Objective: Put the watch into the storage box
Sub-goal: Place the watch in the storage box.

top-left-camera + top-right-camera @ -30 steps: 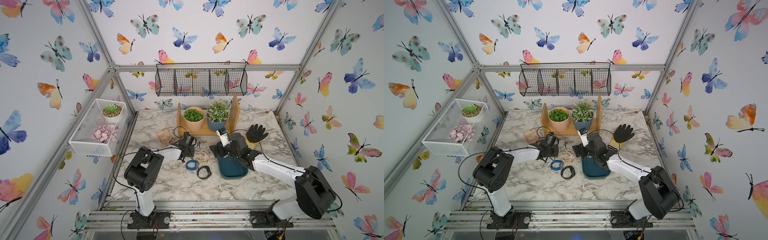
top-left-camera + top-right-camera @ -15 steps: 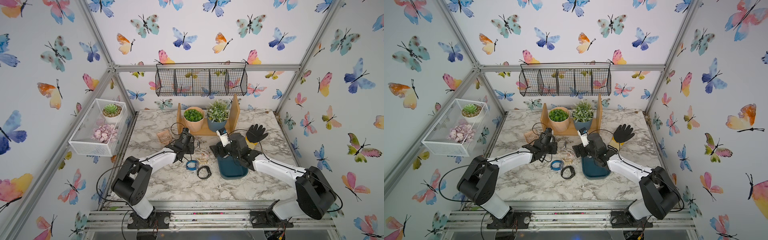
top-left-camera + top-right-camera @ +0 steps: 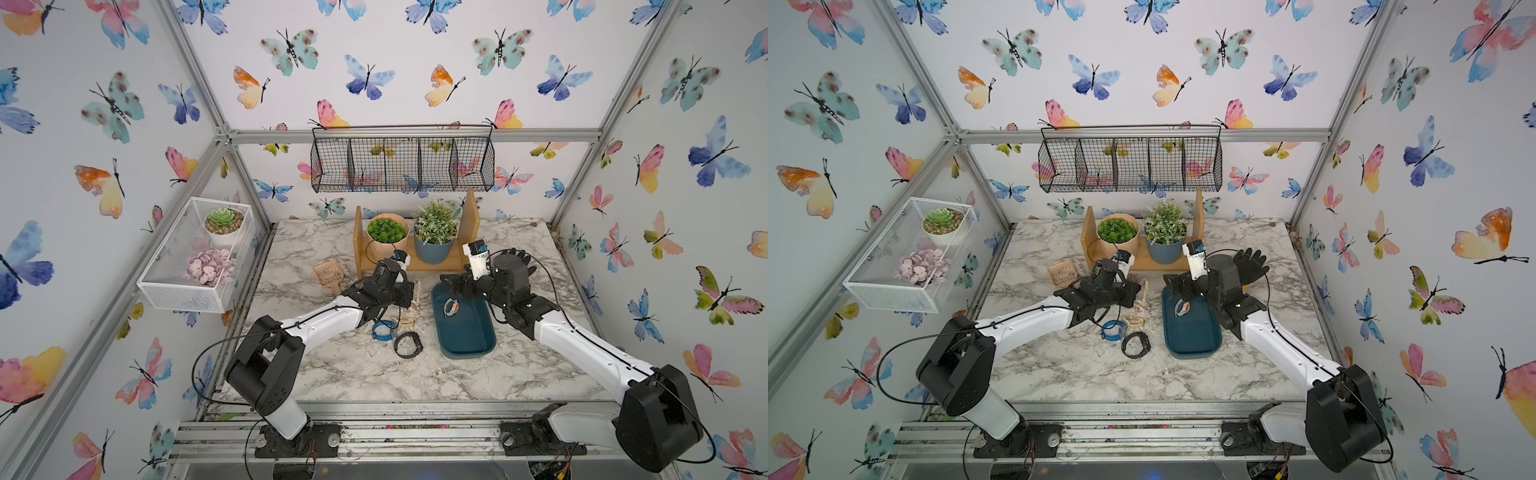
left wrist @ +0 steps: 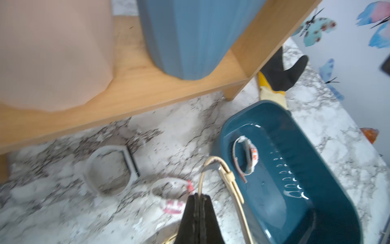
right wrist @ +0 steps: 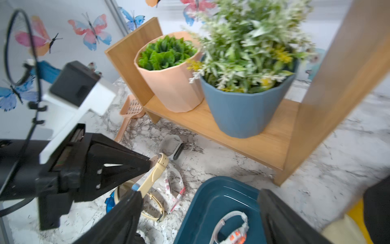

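I see the grey-veined white marble bench (image 3: pixel 332 374) holding a shallow dark teal plastic tub (image 3: pixel 467 336) at centre frame. Just left of it lie a black looped watch (image 3: pixel 408 345) and a blue watch (image 3: pixel 384 331). Higher up stand a light wooden plant stand (image 3: pixel 358 245) and a beige slotted scoop (image 3: pixel 328 276).

Peach pot (image 3: pixel 382 249), blue pot (image 3: pixel 432 251) on wooden shelf (image 3: pixel 471 220), black glove (image 3: pixel 1254 264), slotted scoop (image 3: pixel 328 275)

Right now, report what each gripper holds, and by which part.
The left gripper is shut on the cream watch, pinching it by its strap. The right gripper stands open above the storage box and holds nothing.
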Motion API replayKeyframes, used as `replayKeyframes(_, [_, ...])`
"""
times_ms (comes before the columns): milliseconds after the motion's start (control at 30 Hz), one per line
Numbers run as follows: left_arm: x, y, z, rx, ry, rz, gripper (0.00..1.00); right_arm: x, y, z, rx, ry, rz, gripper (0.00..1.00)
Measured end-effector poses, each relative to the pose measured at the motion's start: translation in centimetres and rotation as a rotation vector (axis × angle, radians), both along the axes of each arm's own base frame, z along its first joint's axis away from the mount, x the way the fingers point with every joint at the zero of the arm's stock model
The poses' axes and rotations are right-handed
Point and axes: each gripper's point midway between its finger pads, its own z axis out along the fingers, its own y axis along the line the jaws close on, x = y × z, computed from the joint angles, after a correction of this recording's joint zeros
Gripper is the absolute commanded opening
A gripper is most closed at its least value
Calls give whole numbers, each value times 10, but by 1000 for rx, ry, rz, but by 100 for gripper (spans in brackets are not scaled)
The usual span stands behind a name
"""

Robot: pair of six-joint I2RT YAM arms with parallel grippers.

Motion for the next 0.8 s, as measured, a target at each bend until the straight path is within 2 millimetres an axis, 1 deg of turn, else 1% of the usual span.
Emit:
replayKeyframes(100, [0,-27,7,-20,-15,-53,0,7,-23,-6,11,43,-81,93])
replayKeyframes(167, [0,-42,7,-30,-18,-79,0,10,-35,-14,12,74,-123,93])
replayKeyframes(233, [-1,-57,2,-32,-7,-110,0,11,-46,-23,14,106,-168,93])
replayKeyframes(333, [-3,-75,-9,-27,11,-141,0,11,-58,-35,6,143,-214,93])
replayKeyframes(467, [-7,-96,-23,-21,36,-181,0,7,-65,-49,-10,177,-241,93])
replayKeyframes(567, [-10,-109,-28,-20,41,-205,0,5,-68,-56,-21,187,-259,93])
replayKeyframes(700, [-20,-124,-33,-27,53,-238,0,3,-75,-56,-33,176,-289,93])
replayKeyframes(800, [-22,-135,-40,-40,67,-249,0,2,-80,-53,-37,161,-309,93])
